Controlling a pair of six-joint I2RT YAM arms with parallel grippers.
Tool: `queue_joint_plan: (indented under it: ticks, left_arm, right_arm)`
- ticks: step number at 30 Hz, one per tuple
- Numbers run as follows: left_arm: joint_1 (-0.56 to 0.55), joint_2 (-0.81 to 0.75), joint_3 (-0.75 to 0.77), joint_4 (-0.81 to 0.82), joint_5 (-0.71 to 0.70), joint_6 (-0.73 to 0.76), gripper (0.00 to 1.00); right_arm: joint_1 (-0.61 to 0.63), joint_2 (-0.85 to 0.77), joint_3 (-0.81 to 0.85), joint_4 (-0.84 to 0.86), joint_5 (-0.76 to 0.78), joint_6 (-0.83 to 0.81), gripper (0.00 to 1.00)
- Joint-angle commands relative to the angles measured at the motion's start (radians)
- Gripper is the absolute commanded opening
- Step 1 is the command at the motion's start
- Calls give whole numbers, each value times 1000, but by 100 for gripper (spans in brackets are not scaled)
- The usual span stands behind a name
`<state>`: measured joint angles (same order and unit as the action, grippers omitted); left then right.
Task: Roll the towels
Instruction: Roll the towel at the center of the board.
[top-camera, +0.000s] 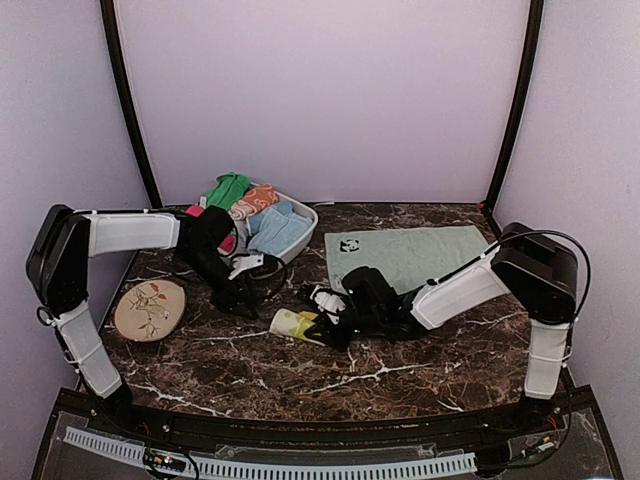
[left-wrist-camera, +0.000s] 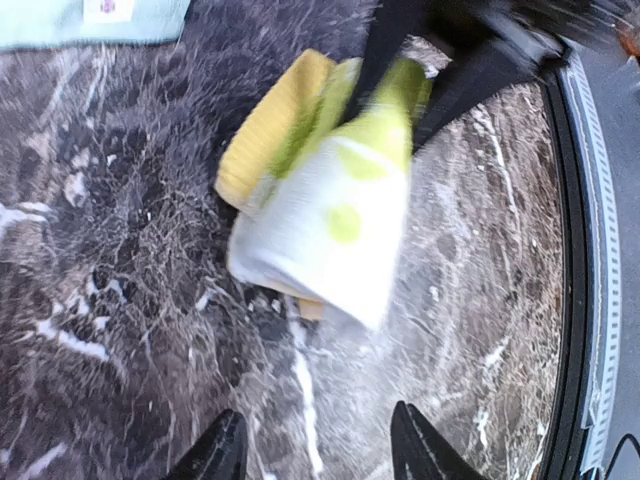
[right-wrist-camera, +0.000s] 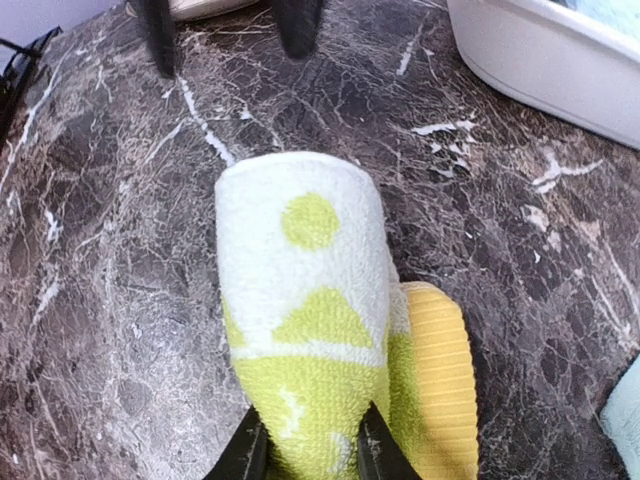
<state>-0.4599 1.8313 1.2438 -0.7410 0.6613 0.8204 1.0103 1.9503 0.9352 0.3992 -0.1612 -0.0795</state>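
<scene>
**Right arm pinching the rolled yellow-lime towel (right-wrist-camera: 300, 260)**

On the marble table (top-camera: 400, 370), the mint towel (top-camera: 420, 250) is lying flat at the back right. The right arm (top-camera: 460, 290) is reaching low toward the centre, the right gripper (right-wrist-camera: 308, 455) squeezing one end of the roll lying mid-table. The left arm (top-camera: 125, 232) is bending inward, the left gripper (left-wrist-camera: 318, 455) hovering near the roll's other end, fingers spread around nothing.

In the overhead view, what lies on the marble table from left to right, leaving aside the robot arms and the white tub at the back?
round flower-painted disc → yellow-lime towel, rolled up → pale mint towel with a panda patch, lying flat.
</scene>
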Motion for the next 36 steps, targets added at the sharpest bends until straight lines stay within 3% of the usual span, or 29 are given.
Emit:
queue_joint_plan:
  ticks: [1, 6, 9, 13, 17, 29, 36]
  left_arm:
    - [-22, -172, -97, 97, -40, 42, 52]
    - [-140, -210, -142, 131, -146, 67, 50]
    - [-263, -217, -184, 239, -275, 81, 51]
    - [-323, -194, -209, 441, -428, 84, 51]
    - [-352, -182, -237, 626, -514, 109, 51]
    - [-428, -72, -276, 662, -596, 205, 50]
    - [-433, -49, -322, 853, -697, 239, 50]
  right_arm:
    - [-82, 86, 17, -208, -217, 181, 17]
    - [-133, 189, 138, -378, -347, 220, 10]
    - [-157, 224, 184, -429, -402, 255, 10]
    - [-182, 233, 190, -430, -454, 301, 11]
    - [-198, 231, 182, -405, -490, 349, 11]
    - [-244, 214, 164, -123, -688, 656, 10]
    - [-244, 188, 148, 4, -751, 773, 10]
